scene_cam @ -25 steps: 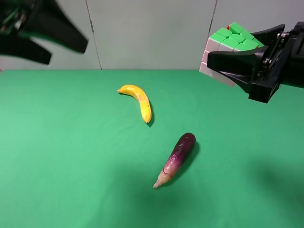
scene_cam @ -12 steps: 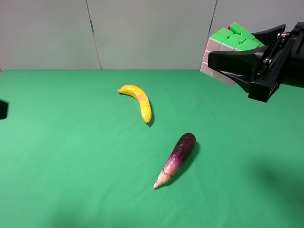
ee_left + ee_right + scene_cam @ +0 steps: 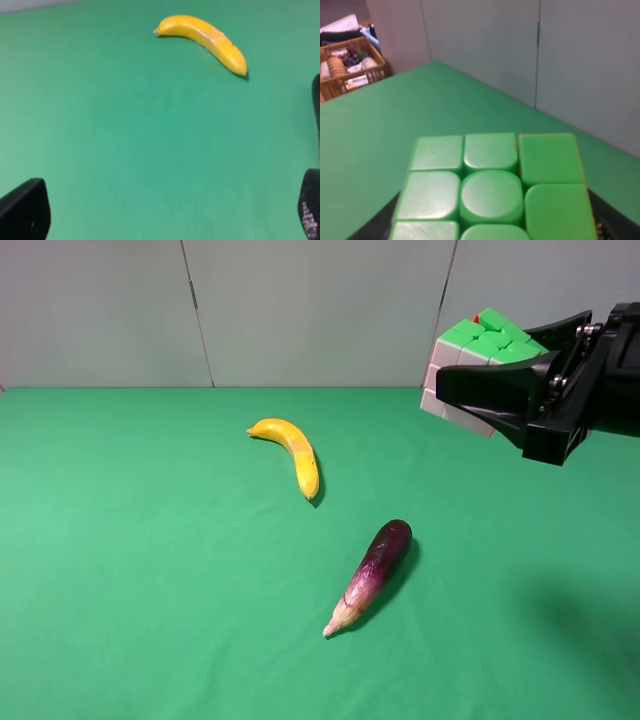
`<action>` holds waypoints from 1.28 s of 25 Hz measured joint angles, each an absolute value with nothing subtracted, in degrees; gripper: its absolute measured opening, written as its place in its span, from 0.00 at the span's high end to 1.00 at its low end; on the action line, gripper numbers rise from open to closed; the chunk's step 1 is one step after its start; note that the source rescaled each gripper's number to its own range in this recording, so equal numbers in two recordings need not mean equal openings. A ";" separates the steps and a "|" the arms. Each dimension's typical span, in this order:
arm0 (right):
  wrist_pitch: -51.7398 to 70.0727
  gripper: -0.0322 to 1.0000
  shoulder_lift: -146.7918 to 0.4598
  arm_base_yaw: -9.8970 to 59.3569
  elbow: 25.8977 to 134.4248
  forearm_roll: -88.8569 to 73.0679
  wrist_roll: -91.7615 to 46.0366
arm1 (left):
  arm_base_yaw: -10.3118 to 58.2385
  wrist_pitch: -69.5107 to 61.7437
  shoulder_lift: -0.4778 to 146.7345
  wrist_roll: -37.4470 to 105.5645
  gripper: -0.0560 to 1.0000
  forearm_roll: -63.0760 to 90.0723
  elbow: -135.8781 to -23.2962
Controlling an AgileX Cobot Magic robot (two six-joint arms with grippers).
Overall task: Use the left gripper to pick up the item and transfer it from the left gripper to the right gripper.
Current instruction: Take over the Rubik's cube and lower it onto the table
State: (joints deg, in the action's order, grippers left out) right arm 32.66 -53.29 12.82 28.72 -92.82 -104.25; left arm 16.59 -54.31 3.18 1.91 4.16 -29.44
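The puzzle cube (image 3: 478, 358), green on top and white at the side, is held in the air at the upper right by my right gripper (image 3: 470, 375), which is shut on it. In the right wrist view the cube's green face (image 3: 492, 187) fills the lower middle. My left gripper is out of the exterior view. In the left wrist view its two black fingertips (image 3: 25, 215) stand wide apart at the picture's corners, open and empty, above the green cloth, with the yellow banana (image 3: 204, 40) beyond them.
The yellow banana (image 3: 290, 452) lies on the green table (image 3: 150, 570) near the middle back. The purple aubergine (image 3: 372, 572) lies in front of it to the right. A wicker basket (image 3: 350, 67) with goods stands beyond the table's far side.
My left arm has drawn back out of the exterior view to the left. My right gripper with the cube has shifted slightly.
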 joint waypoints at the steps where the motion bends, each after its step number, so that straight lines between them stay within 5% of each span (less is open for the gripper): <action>1: 32.66 0.97 -53.29 12.82 28.72 -92.44 -103.53 | 16.59 -55.34 2.38 2.00 0.00 4.16 -29.44; 16: 27.36 0.97 -53.29 12.82 28.72 -87.30 -92.94 | 16.59 -60.63 1.17 2.04 0.00 4.11 -27.91; 32: 23.65 0.97 -60.95 12.82 32.56 -41.12 -44.31 | 13.26 -60.57 1.17 2.04 0.00 3.94 -27.84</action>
State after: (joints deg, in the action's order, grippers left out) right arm 23.65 -60.95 12.82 32.56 -41.12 -44.31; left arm 13.26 -60.57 1.17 2.04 3.94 -27.84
